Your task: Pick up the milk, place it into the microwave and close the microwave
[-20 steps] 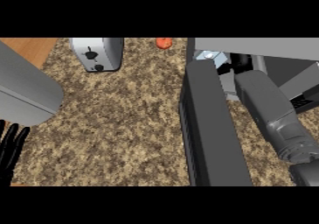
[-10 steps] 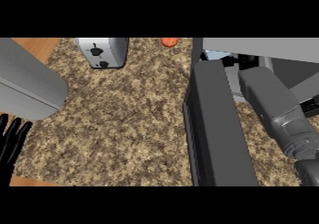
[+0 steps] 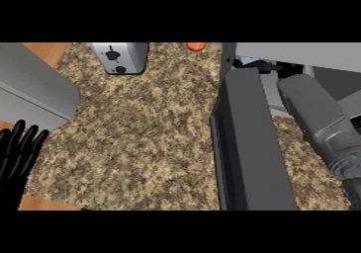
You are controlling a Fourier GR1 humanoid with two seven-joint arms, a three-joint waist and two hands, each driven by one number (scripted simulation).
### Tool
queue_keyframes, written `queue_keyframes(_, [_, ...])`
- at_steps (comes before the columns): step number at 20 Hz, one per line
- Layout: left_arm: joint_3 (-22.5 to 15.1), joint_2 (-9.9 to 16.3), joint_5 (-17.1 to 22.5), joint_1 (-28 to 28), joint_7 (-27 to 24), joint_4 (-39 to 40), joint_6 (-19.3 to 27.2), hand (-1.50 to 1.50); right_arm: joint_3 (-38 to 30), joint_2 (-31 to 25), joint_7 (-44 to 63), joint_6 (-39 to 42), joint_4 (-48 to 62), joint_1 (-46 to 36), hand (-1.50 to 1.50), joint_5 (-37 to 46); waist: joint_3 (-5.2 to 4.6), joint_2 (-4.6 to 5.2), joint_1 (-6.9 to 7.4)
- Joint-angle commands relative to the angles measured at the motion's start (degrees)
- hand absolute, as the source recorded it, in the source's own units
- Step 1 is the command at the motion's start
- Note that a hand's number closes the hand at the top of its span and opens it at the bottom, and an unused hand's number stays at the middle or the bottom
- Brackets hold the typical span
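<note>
While the microwave door [image 3: 250, 148] stands open over the speckled surface [image 3: 139, 128], the right forearm [image 3: 322, 123] reaches into the microwave [image 3: 299, 54], its hand and the milk hidden; whether it grips cannot be told. The left hand [image 3: 14, 155] rests at the left edge, fingers straight; a toaster [image 3: 121, 57] stands behind.

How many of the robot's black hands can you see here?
1: the black left hand rests open at the left edge. The right hand is hidden inside the grey microwave; only its grey forearm shows.

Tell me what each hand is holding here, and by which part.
The left hand rests open at the left edge, holding nothing. The right forearm reaches into the microwave; its hand is hidden, so any hold cannot be told.
</note>
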Motion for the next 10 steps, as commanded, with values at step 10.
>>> queue_keyframes(10, [-2.8,-0.8,-2.8,-2.2,0.3,0.8,0.4,-1.5,-4.5,4.2,2.4,12.2,1.6,-1.5,-1.5,-4.0,0.03,0.25,1.09])
